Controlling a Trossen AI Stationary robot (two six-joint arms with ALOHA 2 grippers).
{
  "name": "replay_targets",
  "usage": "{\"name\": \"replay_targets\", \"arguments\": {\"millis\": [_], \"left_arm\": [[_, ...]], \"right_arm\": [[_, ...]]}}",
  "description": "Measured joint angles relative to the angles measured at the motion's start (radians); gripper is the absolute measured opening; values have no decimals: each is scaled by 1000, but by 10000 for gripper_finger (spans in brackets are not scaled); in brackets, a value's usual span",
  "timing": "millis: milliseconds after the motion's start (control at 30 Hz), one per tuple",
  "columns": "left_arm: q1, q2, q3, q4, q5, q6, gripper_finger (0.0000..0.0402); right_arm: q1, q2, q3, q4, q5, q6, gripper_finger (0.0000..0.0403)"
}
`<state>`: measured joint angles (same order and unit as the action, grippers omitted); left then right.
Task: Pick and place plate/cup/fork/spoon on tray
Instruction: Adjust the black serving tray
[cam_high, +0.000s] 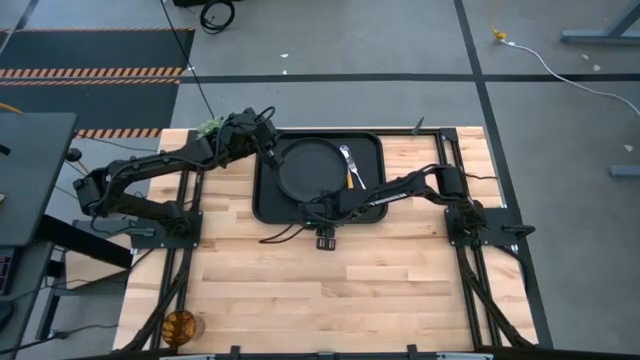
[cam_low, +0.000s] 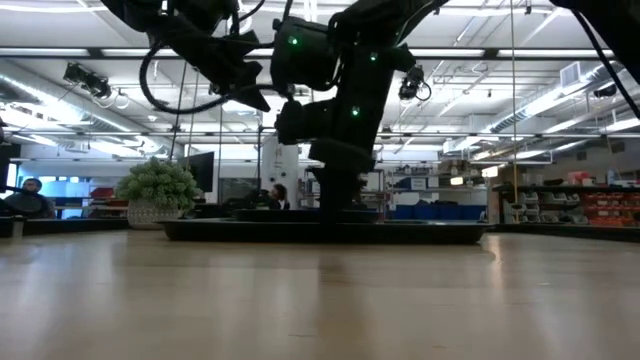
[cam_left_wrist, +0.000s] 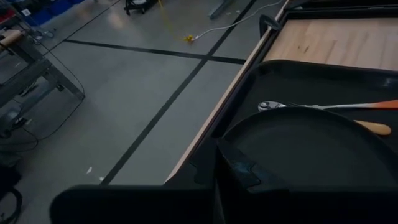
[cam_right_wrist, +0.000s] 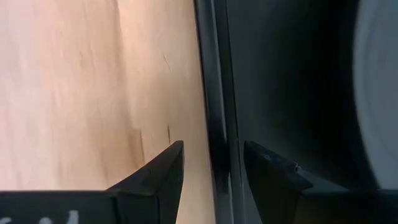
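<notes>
The plate (cam_high: 311, 168) lies flat inside the tray (cam_high: 266, 205), which sits at the far middle of the wooden table (cam_high: 330, 290). Beside the plate, on the tray's right part, lie the fork (cam_high: 349, 160) and the spoon (cam_left_wrist: 273, 106). The cup (cam_high: 181, 325) stands well apart at the table's near left corner. The left gripper (cam_high: 268, 152) hangs over the tray's far left edge beside the plate; its fingers are closed. The right gripper (cam_right_wrist: 211, 158) straddles the tray's near rim with fingers parted. A plant (cam_low: 157, 186) stands beyond the tray's left.
</notes>
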<state>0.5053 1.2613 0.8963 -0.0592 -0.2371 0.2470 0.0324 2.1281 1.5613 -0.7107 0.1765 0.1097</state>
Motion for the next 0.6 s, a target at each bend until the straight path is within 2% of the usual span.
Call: {"name": "replay_targets", "arguments": {"millis": [367,600], "left_arm": [[0,0,0,-7,0,1,14],[-4,0,0,-7,-1,0,14]], "right_arm": [[0,15,1,26,-84,46,171],[36,13,1,-4,-217,74,171]]}}
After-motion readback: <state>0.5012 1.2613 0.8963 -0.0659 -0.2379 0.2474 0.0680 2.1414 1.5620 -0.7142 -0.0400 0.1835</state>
